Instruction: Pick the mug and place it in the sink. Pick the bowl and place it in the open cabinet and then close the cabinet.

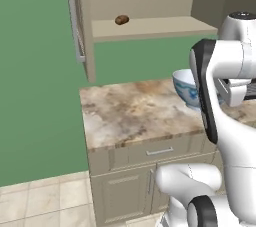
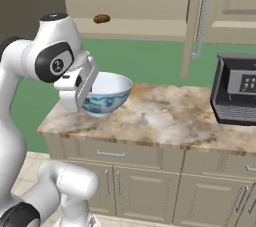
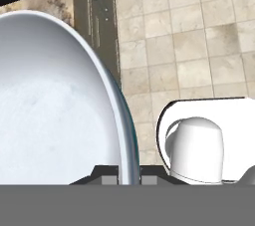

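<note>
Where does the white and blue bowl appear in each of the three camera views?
Left base view: bowl at right, partly behind the arm, on the counter.
Right base view: bowl left of centre, at the counter's left end.
Hand view: bowl at left, its rim between the fingertips.
Shared landmark: the marbled counter.

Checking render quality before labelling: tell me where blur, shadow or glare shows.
Left base view: bowl soft-edged, counter marbling smeared. Right base view: faint shadow under the bowl, no glare. Hand view: bowl rim between the gripper tips sharp, interior flat white.
</note>
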Controlling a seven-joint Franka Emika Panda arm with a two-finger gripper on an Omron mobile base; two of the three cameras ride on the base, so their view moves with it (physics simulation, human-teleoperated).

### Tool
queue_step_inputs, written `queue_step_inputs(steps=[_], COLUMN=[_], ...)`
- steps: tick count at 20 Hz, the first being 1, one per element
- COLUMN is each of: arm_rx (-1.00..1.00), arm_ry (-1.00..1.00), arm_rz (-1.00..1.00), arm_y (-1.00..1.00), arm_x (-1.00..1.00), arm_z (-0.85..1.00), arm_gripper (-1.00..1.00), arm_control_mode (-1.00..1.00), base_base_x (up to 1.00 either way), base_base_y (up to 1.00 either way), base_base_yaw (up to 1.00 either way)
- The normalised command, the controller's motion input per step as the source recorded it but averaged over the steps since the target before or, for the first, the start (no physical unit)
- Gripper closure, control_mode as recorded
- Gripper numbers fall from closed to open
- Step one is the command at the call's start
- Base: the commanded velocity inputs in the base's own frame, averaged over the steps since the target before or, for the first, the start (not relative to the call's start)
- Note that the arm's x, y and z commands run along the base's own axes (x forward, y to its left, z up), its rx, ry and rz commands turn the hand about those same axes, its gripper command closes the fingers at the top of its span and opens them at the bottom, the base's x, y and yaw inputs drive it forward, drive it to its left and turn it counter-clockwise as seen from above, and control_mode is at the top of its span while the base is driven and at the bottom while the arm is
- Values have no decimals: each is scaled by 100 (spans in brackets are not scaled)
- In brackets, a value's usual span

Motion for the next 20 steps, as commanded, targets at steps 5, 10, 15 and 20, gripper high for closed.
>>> queue_step_inputs(steps=[5, 10, 15, 20], arm_rx=[0, 0, 0, 0], arm_ry=[0, 0, 0, 0], arm_rz=[0, 0, 0, 0], arm_y=[0, 0, 0, 0], arm_x=[0, 0, 0, 0], arm_z=[0, 0, 0, 0], arm_gripper=[100, 100, 100, 100], arm_control_mode=[100, 100, 100, 100], base_base_x=[29, 35, 68, 31], base_base_y=[0, 0, 0, 0], base_base_yaw=[0, 0, 0, 0])
